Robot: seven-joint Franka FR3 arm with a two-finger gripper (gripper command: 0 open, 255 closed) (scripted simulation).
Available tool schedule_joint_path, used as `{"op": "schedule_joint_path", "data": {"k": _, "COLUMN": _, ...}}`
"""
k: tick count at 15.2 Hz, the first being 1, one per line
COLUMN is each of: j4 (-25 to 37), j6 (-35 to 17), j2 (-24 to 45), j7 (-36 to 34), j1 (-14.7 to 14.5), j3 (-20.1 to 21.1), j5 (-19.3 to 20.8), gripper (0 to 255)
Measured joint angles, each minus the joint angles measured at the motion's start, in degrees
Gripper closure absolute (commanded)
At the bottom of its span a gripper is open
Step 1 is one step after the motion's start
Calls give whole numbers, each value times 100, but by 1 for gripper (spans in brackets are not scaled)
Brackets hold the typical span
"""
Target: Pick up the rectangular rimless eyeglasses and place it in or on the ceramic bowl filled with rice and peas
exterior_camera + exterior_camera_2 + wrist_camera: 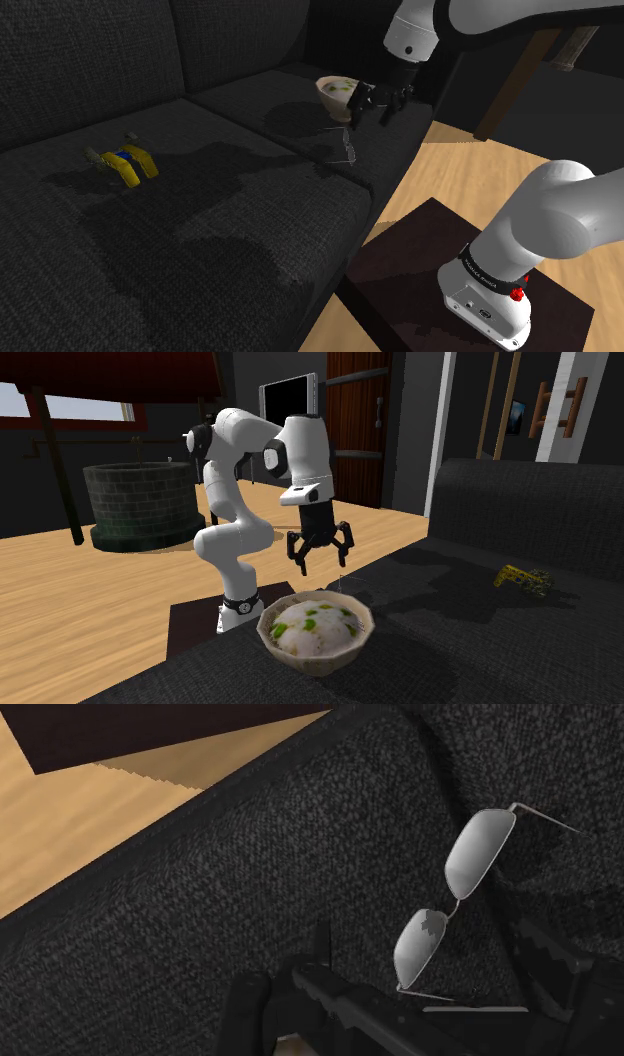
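I count one pair of rimless eyeglasses (478, 854), two glossy rectangular lenses on thin wire, lying on the coarse dark sofa (200, 230) beneath my gripper (321, 557), whose fingers stand apart. One faceted bowl (320, 660) of rice and peas sits nearby.
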State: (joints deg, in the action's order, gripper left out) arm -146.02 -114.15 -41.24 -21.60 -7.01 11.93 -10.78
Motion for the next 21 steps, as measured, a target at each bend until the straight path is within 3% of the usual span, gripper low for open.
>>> {"op": "schedule_joint_path", "data": {"k": 3, "j4": -51, "j6": -410, "j2": 267, "j7": -249, "j1": -125, "j3": 262, "j5": -221, "gripper": 0}}
{"op": "schedule_joint_path", "data": {"k": 9, "j4": -313, "j6": -990, "j2": 562, "j7": -297, "j1": -159, "j3": 411, "j5": -322, "gripper": 0}}
{"op": "schedule_joint_path", "data": {"k": 16, "j4": -372, "j6": -1124, "j2": 633, "j7": -293, "j1": -159, "j3": 435, "j5": -334, "gripper": 0}}
{"op": "schedule_joint_path", "data": {"k": 17, "j4": -372, "j6": -1124, "j2": 633, "j7": -293, "j1": -159, "j3": 435, "j5": -334, "gripper": 255}}
{"op": "schedule_joint_path", "data": {"k": 21, "j4": -369, "j6": -1125, "j2": 632, "j7": -293, "j1": -159, "j3": 435, "j5": -335, "gripper": 255}}
